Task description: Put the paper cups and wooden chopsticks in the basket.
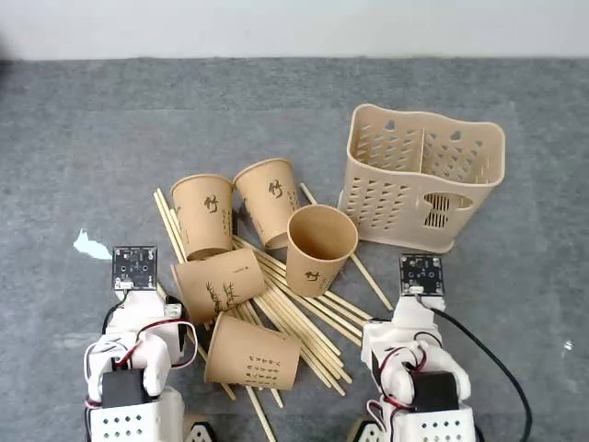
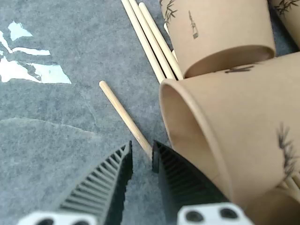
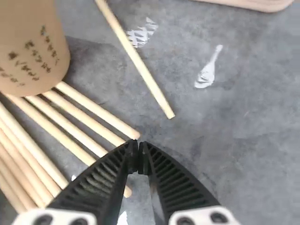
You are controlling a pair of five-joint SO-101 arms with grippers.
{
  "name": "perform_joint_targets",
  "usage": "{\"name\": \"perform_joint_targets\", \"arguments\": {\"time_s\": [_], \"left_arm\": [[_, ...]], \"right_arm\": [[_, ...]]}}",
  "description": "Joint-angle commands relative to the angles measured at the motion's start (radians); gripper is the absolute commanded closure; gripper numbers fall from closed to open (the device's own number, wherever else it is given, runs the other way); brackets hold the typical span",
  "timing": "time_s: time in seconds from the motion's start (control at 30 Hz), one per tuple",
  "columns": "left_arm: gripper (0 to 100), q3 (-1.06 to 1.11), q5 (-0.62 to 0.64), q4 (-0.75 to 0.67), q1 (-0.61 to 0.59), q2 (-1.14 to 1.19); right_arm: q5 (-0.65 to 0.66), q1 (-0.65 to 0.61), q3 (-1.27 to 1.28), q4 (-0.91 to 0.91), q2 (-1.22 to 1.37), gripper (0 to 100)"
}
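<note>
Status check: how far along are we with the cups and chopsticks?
Done: nothing; the basket looks empty. In hand: nothing; the left arm has its jaws slightly apart above one chopstick, the right arm has them shut, empty. Left: all five paper cups and the chopsticks, on the table.

There is one basket (image 1: 423, 180), split into two compartments. Five paper cups (image 1: 317, 247) sit on the table beside it: the one nearest the basket has its open mouth facing up, and the other four (image 1: 269, 201) (image 1: 202, 214) (image 1: 221, 284) (image 1: 250, 354) are farther from it. The wooden chopsticks (image 1: 304, 322) number more than ten. They overlap and run under the cups, so no exact count can be made. Two robot arms (image 1: 138, 368) (image 1: 419, 368) stand on the near side of the basket.
</note>
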Motion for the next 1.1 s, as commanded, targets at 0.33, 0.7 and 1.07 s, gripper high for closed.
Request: {"name": "perform_joint_targets", "arguments": {"time_s": [0.33,0.7,1.07], "left_arm": [[92,-0.01,-0.009,-0.011,-0.008,-0.003],[92,-0.01,-0.009,-0.009,-0.008,-0.003],[92,-0.01,-0.009,-0.009,-0.008,-0.003]], "right_arm": [[0.081,-0.027,-0.137,-0.059,-0.013,96.9],[0.379,-0.073,-0.376,-0.217,-0.012,97.2],[0.425,-0.263,-0.798,-0.151,0.522,96.8]]}}
